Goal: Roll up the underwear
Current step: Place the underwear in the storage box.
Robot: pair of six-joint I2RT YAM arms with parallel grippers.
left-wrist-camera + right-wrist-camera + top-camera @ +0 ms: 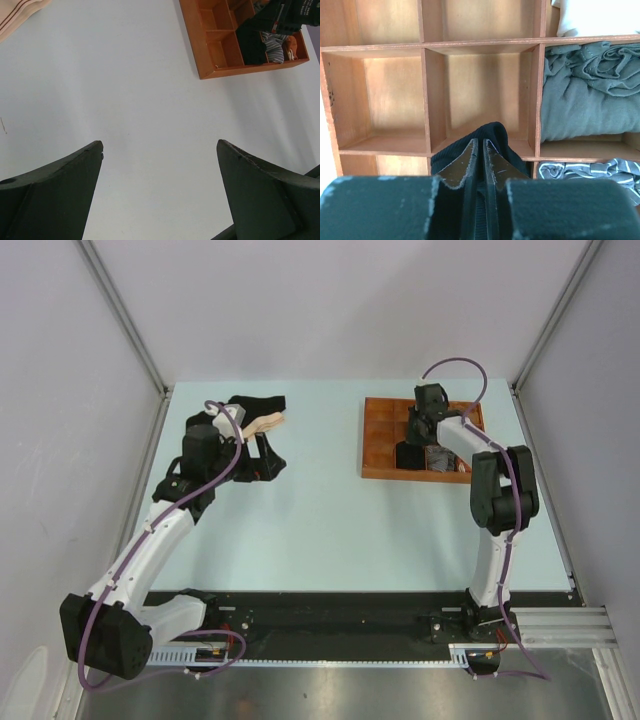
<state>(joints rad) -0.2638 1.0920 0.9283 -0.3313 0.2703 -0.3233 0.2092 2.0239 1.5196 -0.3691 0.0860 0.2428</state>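
Table [320, 530] is lying open between the arms, right up to the near edge. Left gripper [160, 144] is hanging over bare surface, jaws fully spread, gripping nothing. Right gripper [481, 141] is sitting down in the tray [372, 445], jaws almost together, pinching a black brief [492, 131] inside one compartment, with divider walls close on both sides. Striped boxer [592, 170] is lying in the next compartment over. Other black brief [256, 403] is lying just beyond the left gripper, near the table's far-left edge.
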